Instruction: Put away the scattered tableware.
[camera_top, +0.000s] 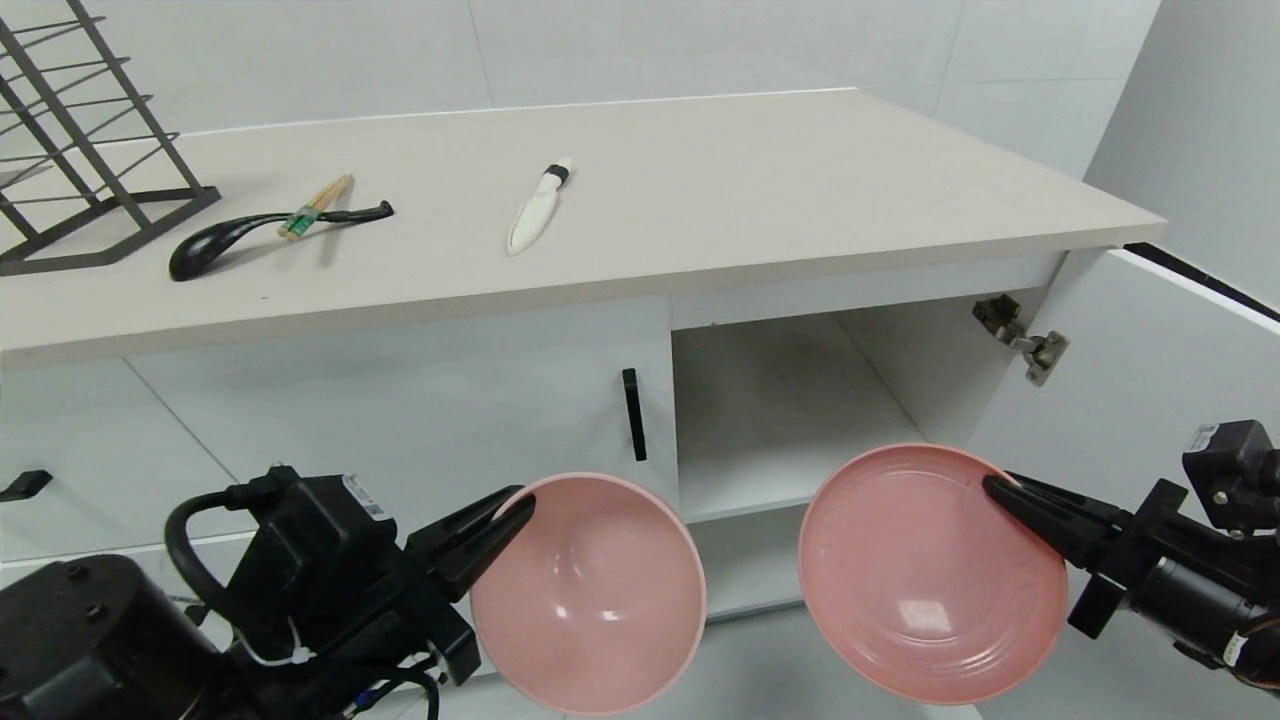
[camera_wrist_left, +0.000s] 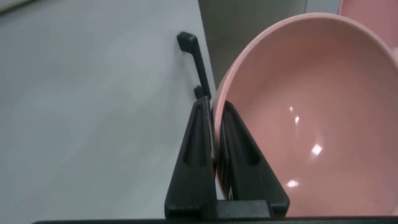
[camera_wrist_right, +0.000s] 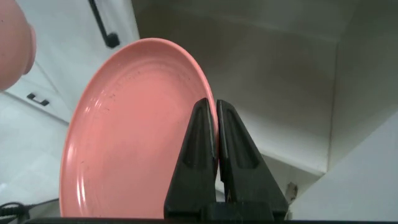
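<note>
My left gripper is shut on the rim of a pink bowl, held low in front of the closed cabinet door; the wrist view shows its fingers clamping the bowl. My right gripper is shut on the rim of a pink plate, held in front of the open cabinet; the plate shows in the right wrist view. On the counter lie a black ladle, chopsticks and a white sheathed knife.
A black wire dish rack stands at the counter's far left. The cabinet door is swung open on the right, with its hinge exposed. A black handle sits on the closed door beside the opening.
</note>
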